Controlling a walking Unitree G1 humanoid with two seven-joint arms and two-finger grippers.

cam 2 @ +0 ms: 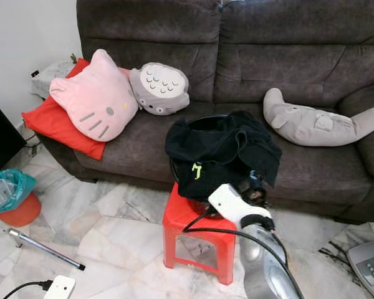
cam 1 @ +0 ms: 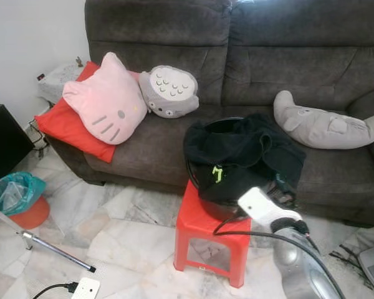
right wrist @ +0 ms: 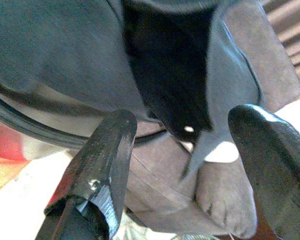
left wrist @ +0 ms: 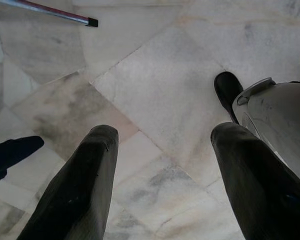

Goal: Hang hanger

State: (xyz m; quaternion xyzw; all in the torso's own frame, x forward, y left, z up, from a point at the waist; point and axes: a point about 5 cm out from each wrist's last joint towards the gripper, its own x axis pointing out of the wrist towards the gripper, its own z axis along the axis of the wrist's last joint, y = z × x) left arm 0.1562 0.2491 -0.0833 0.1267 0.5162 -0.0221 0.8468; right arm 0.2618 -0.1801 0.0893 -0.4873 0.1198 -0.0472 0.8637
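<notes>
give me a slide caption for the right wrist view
Open right gripper reaching at dark clothes draped over the black basket rim, sofa behind.

From head height we look forward and down through both eye views at a brown sofa, a red stool just below frame centre; the pair overlap almost wholly, the right eye's picture sitting slightly leftward. Our left wrist view faces straight down between two black fingers at marble floor. Our right wrist view sits very close under dark cloth draped over a black basin rim.
</notes>
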